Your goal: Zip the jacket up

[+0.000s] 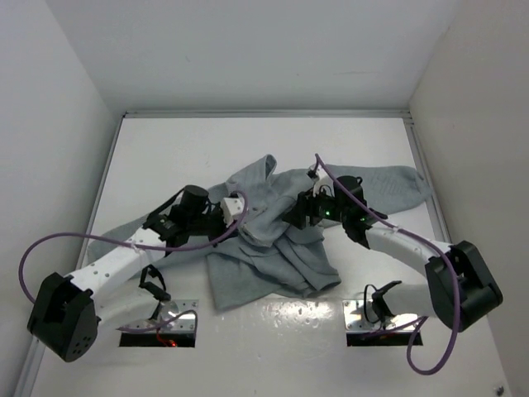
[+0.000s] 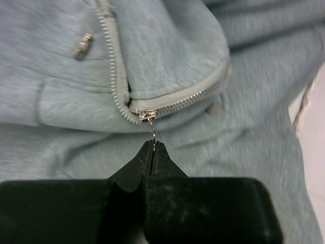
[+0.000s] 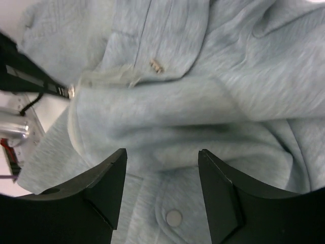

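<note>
One jacket (image 1: 273, 248), light grey fleece, lies rumpled in the middle of the table (image 1: 248, 149), its two sleeves (image 1: 388, 186) trailing out left and right. Its one pale zipper (image 2: 119, 76) parts in a V from the slider. The left gripper (image 2: 154, 146) has its fingers pressed together, pinching the zipper pull (image 2: 153, 133). The right gripper (image 3: 162, 168) hangs over the jacket's folds, fingers spread, gripping nothing.

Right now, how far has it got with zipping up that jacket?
Early days, by the look. Done: both rows of zipper teeth meet in the slider. In hand: the left gripper is shut on the slider's pull tab; the right gripper is open, holding nothing. Left: the rows splay apart beyond the slider, and the jacket lies crumpled.
</note>
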